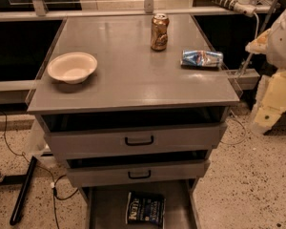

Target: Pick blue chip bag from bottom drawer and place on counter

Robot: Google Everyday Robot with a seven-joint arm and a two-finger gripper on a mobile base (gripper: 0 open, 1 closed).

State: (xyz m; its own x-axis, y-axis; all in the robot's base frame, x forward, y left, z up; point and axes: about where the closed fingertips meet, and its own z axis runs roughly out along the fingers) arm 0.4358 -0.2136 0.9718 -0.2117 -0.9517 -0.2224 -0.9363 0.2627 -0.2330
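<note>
The blue chip bag (145,208), dark navy with white lettering, lies flat on the floor of the open bottom drawer (102,209) at the foot of the grey cabinet. The counter (133,75) is the cabinet's flat grey top. My gripper (268,106), a cream-coloured part hanging from the white arm (281,39), is at the far right, beside the cabinet's right edge and above the height of the counter. It is well above and to the right of the bag and holds nothing that I can see.
On the counter stand a white bowl (72,67) at the left, a soda can (159,31) at the back and a small light-blue and silver can on its side (201,58) at the right edge. Two drawers with black handles (138,140) stand slightly open above the bottom drawer. Cables and a black bar (23,190) lie on the floor at the left.
</note>
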